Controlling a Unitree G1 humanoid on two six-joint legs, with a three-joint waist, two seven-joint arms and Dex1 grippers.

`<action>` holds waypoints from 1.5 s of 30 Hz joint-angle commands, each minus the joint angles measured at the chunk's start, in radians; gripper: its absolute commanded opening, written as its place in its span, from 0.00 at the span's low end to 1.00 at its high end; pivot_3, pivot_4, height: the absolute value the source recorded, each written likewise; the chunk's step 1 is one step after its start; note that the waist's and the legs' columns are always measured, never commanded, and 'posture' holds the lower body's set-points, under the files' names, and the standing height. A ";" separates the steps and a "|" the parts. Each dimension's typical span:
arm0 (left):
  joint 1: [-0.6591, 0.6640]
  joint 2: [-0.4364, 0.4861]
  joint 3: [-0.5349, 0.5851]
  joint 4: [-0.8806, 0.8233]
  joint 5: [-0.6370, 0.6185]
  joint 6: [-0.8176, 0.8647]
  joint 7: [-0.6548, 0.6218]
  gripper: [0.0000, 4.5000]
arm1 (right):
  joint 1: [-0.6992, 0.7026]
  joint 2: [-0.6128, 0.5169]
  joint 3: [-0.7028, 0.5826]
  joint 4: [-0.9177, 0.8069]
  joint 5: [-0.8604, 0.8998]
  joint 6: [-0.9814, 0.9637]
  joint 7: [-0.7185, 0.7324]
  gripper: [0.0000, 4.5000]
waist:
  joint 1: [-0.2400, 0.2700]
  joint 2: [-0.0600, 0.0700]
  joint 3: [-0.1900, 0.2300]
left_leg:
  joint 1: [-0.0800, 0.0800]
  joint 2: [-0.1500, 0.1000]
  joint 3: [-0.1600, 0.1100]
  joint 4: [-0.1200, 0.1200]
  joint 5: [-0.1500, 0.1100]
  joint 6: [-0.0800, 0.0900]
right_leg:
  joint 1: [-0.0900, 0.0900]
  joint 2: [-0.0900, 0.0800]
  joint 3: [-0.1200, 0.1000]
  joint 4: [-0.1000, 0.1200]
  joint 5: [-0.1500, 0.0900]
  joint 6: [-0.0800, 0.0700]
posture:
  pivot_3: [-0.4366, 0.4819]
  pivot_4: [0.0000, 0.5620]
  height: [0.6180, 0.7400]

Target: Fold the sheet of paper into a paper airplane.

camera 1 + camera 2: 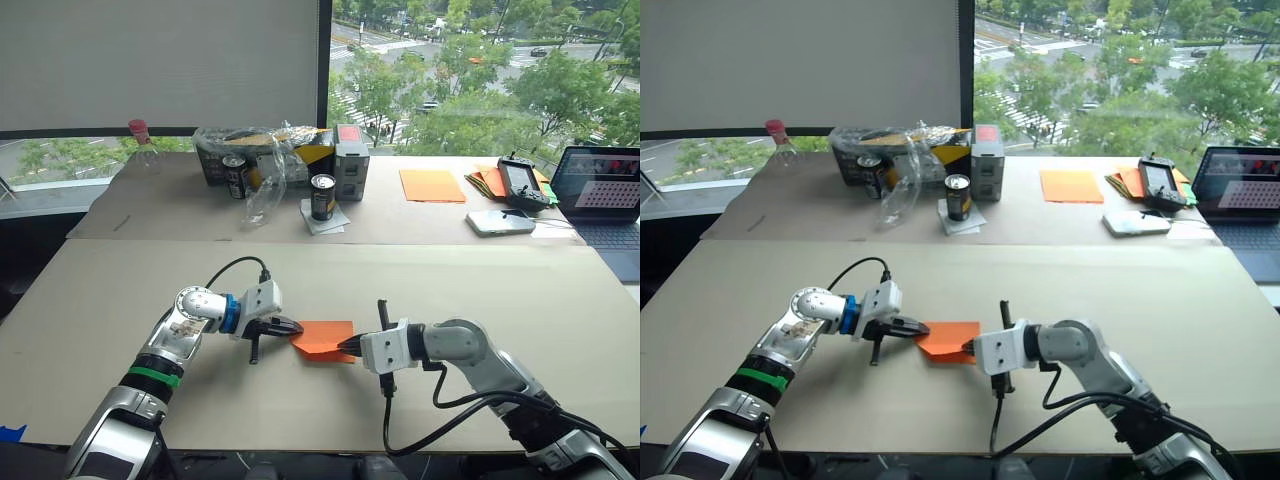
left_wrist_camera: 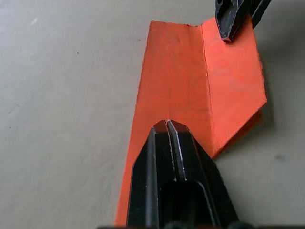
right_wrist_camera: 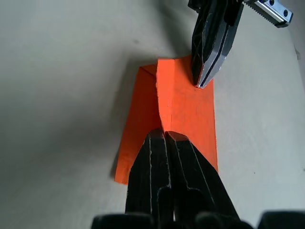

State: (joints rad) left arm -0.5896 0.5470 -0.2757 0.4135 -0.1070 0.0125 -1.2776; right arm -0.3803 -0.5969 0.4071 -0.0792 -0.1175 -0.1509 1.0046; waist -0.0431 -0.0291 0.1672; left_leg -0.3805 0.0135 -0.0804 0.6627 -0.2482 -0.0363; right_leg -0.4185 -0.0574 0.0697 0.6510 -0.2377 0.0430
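Paper first: your sheet of paper [image 1: 323, 339], folded to a small layered orange wedge, lies on the near table [image 1: 500, 290] with a flap raised, between the two grippers. Your left gripper [image 2: 167, 128] has its fingers pressed together, tips resting on one end of the paper. Your right gripper [image 3: 164, 136] is likewise closed, tips pinching the raised flap at the opposite end. Well behind, on the far table, you have a smooth orange sheet [image 1: 432, 185], two cans [image 1: 322, 197], a box [image 1: 351, 160] and a laptop [image 1: 605, 195].
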 commanded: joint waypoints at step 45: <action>0.043 0.033 0.014 -0.102 -0.018 0.129 -0.001 0.00 | -0.175 0.129 -0.093 0.239 0.363 0.684 0.090 0.01 | -0.001 0.000 0.000 | 0.001 0.000 0.000 0.000 0.000 0.000 | -0.001 0.000 0.000 0.004 0.000 0.000 | 0.48 0.27 0.93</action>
State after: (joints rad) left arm -0.5547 0.5746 -0.2911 0.3057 -0.1192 0.1144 -1.2989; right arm -0.5408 -0.4706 0.3131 0.1424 0.2647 0.5589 1.1054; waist -0.0444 -0.0289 0.1671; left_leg -0.3795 0.0136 -0.0805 0.6630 -0.2482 -0.0363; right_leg -0.4195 -0.0574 0.0696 0.6549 -0.2379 0.0432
